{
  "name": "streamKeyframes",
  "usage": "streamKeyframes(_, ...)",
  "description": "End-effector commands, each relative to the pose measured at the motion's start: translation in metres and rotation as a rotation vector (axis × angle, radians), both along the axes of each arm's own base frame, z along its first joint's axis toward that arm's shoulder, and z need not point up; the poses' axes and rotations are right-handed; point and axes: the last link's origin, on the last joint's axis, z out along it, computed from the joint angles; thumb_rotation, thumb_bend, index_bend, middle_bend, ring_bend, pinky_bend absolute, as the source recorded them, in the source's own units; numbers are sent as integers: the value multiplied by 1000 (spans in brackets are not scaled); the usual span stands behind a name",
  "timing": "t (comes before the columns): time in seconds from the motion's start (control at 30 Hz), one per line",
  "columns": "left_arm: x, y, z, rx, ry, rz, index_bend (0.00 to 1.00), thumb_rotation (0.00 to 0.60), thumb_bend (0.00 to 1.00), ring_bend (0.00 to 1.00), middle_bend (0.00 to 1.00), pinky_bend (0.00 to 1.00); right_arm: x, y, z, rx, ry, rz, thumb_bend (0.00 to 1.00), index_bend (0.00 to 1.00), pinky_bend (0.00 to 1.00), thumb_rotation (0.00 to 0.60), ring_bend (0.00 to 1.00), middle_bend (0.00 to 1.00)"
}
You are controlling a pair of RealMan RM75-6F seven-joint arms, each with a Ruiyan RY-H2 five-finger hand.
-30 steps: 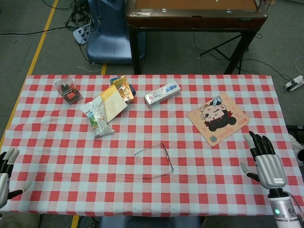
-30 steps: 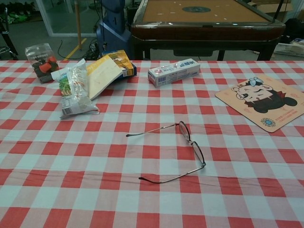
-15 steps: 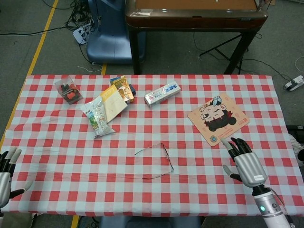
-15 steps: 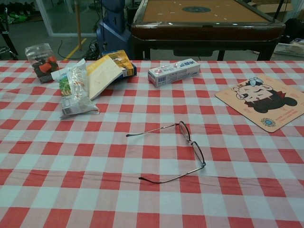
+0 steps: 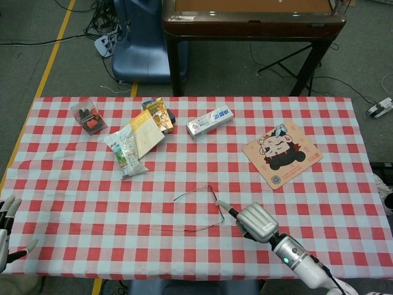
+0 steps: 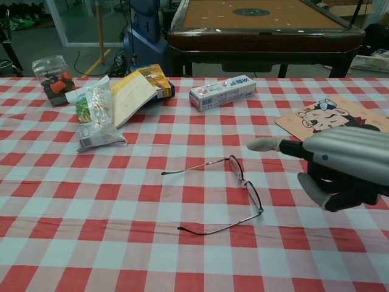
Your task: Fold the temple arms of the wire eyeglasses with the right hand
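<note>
The long white and blue toothpaste box [image 6: 222, 92] carries print too small to read. A clear plastic box [image 6: 50, 78] at the far left corner holds red and dark pieces I cannot identify. A crinkled clear snack packet [image 6: 92, 118] overlaps a pale yellow booklet [image 6: 130, 96].

The thin wire eyeglasses [image 6: 234, 187] lie mid-cloth on the red and white checked tablecloth [image 5: 92, 215], both temple arms spread open. The silver and black right hand [image 6: 340, 163] hovers just beside them, empty, one finger pointing out and the others loosely curled, partly covering the cartoon-face mouse pad [image 5: 281, 152]. The left hand [image 5: 5, 233], cut off by the frame edge, shows splayed fingers.
</note>
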Motion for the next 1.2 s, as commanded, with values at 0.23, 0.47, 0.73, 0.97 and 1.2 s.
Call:
streamKeyframes(0.23,-5,-5,-1,-6,-10,13,0,600,164,0,0,0,8,7,-28,92,71,0,780,0,1000,600,1000,1000)
streamKeyframes(0.47,-7,-5,-3,-10,-13,15,0,600,164,0,0,0,1,10,-36,110,108,-29,779,0,1000,600,1000,1000)
streamKeyframes(0.73,-10,-6,-3,-8,-17,21,0,600,164,0,0,0,-3,5,-44,111,120,-61,779,0,1000,600,1000,1000)
streamKeyframes(0.97,-13,-6,-5,-13,-19,27,0,600,164,0,0,0,-11,-4,-51,108,127,-113,779,0,1000,600,1000,1000)
streamKeyframes(1.2,-16,-7,-3,-8,-18,38,0,600,164,0,0,0,-19,-14,-51,72,105,-179,779,0,1000,600,1000,1000)
